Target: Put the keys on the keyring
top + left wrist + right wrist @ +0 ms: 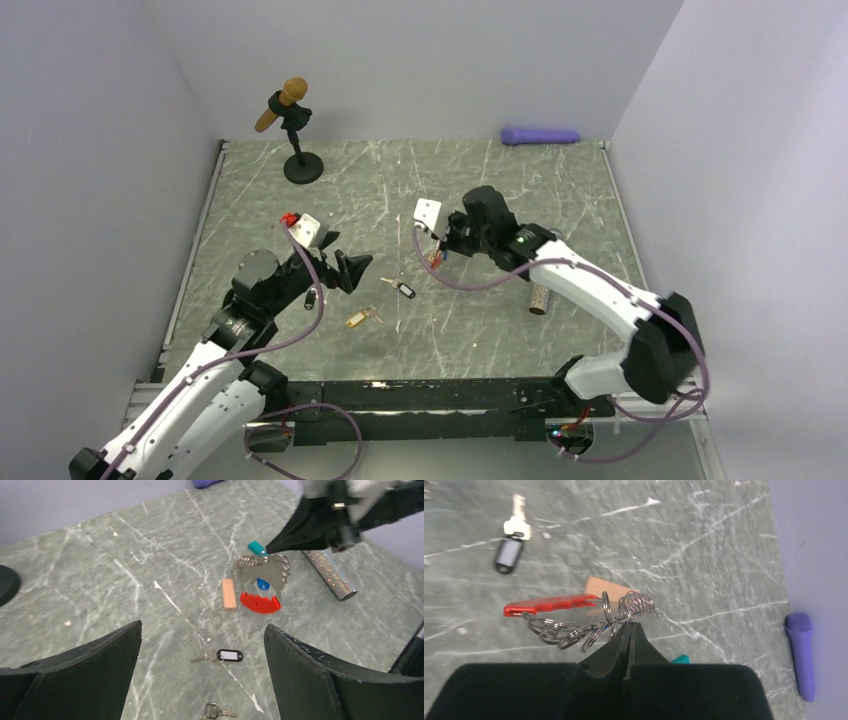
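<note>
one black-tagged key point(226, 655) lies near keyring point(260, 603)

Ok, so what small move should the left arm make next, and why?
Probably lower the left pincer onto the black-tagged key and close on it. The pincer is open and empty above the table, that key lies loose just ahead between its fingers, and the right pincer is clamped on the keyring by its chain.

On the grey-green marbled counter point(400, 180): a tan wooden block point(228, 593), a small teal plastic block point(256, 548) (partly hidden), a glittery silver cylinder point(330, 574) nearby.
</note>
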